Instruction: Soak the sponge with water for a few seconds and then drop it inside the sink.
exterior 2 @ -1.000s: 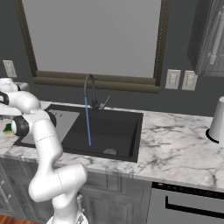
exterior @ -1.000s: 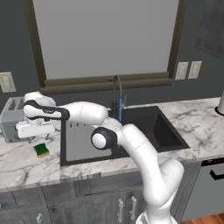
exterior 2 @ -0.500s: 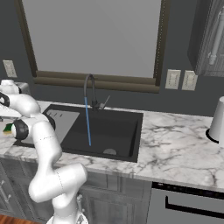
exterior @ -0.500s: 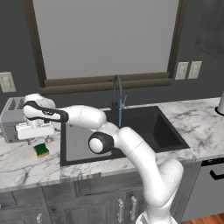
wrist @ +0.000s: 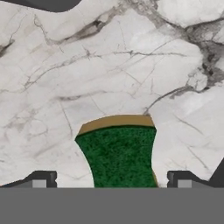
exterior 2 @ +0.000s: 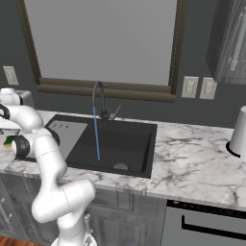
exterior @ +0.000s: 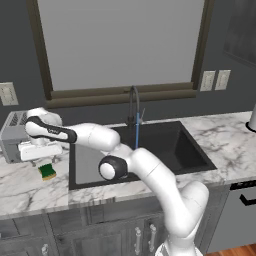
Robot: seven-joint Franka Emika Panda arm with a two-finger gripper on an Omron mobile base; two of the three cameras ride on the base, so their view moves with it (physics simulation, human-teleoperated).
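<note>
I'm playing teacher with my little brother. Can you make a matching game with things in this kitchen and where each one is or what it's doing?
Things:
1. sponge
2. water
3. gripper
4. toaster

Places or states:
A. falling in a thin blue stream into the sink
B. standing at the back of the counter, left of the sink
C. lying green side up on the counter
D. open, just above the sponge

Pairs: 1-C, 2-A, 3-D, 4-B
</note>
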